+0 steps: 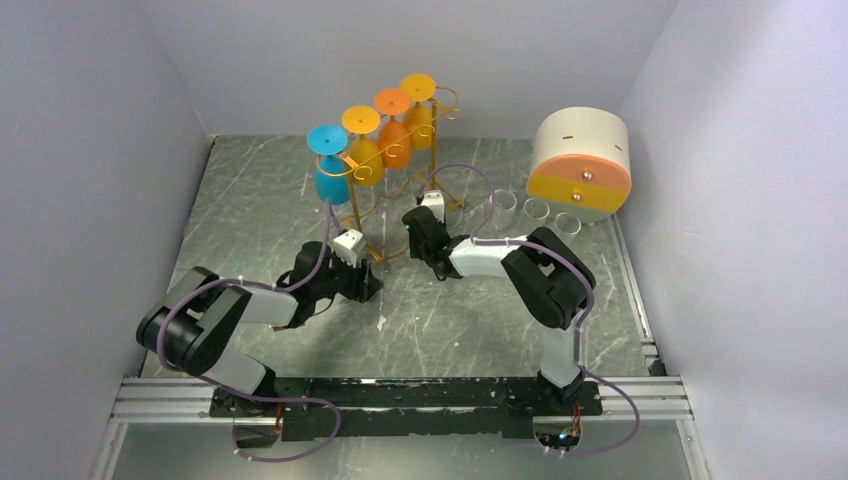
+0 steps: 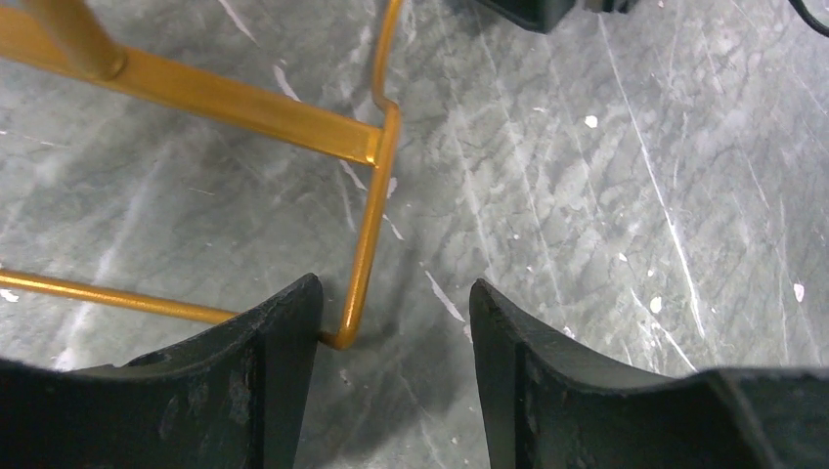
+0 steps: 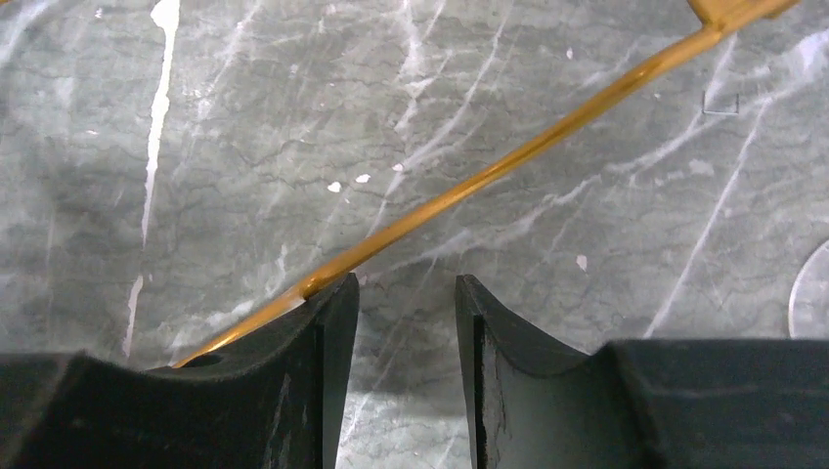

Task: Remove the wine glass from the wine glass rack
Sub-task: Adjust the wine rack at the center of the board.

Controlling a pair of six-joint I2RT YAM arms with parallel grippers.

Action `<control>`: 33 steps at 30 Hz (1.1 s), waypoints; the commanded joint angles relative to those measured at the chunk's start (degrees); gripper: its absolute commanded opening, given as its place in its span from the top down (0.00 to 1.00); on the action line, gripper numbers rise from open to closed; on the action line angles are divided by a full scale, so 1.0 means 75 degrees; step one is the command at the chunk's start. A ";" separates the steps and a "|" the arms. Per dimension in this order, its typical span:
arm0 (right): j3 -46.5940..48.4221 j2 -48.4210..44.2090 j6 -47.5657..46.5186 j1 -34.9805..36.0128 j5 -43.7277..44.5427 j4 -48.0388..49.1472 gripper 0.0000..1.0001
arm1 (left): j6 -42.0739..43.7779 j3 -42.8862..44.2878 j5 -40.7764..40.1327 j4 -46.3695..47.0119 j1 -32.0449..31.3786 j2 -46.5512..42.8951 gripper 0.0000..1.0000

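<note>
Four coloured wine glasses (image 1: 330, 180) hang foot-up on the tall gold thin-wire rack (image 2: 254, 107), at the back of the grey marbled surface (image 1: 450, 320)
Both black claws are low at the rack's base wire: left claw (image 2: 396, 303) is open partway, the base corner just beside one finger; right claw (image 3: 406, 293) is open with narrower gap, holding nothing

High rear overview — close wrist views share the wine glass rack (image 2: 367, 244) (image 3: 450, 192).

We see glossy gold metal on the wine glass rack (image 2: 244, 106), a smooth marble-like grey tabletop (image 2: 606, 225), and matt, scuffed black jaws.
</note>
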 commanded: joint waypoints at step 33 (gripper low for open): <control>0.1543 0.1106 -0.0565 -0.1162 -0.2296 -0.0651 0.53 | -0.1050 0.1054 -0.1289 0.0903 -0.2337 0.1512 0.33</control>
